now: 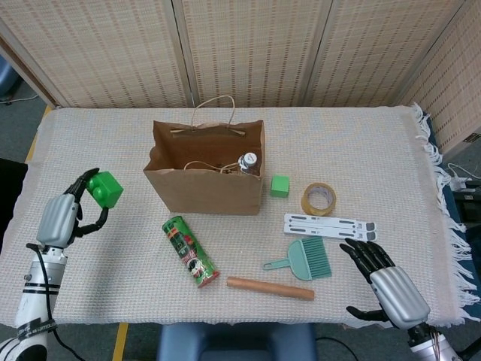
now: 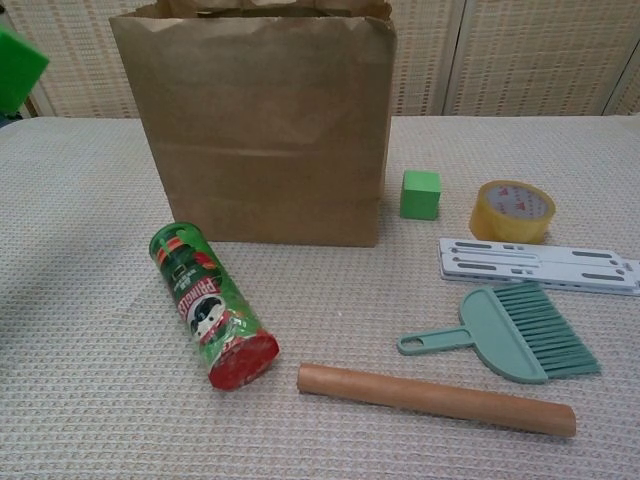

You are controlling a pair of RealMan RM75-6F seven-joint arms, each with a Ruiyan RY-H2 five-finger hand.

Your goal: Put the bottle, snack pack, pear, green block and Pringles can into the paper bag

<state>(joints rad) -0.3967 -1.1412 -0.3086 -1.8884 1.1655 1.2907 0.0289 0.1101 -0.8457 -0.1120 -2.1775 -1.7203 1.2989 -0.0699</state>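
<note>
A: Head view: a paper bag point(image 1: 204, 174) stands open at the middle of a cloth-covered table point(image 1: 376, 143). What is the left hand point(image 1: 66, 214) doing?

B: It is raised near the table's left edge, fingers pinched around a green block point(image 1: 104, 189), well left of the bag. The chest view catches only a corner of that block at its top left.

A: And the right hand point(image 1: 383, 286)?

B: It is raised at the near right, fingers spread apart, holding nothing.

A: Where are the other items?

B: A bottle point(image 1: 248, 162) already stands inside the bag. I cannot make out the pear or snack pack. The Pringles can point(image 1: 190, 251) lies on its side in front of the bag. A second, smaller green cube point(image 1: 279, 185) sits just right of the bag.

A: Which step is this?

B: Likely carrying the held block to the bag. The next move calls for travelling right, clearing the bag's rim, then releasing above the opening.
</note>
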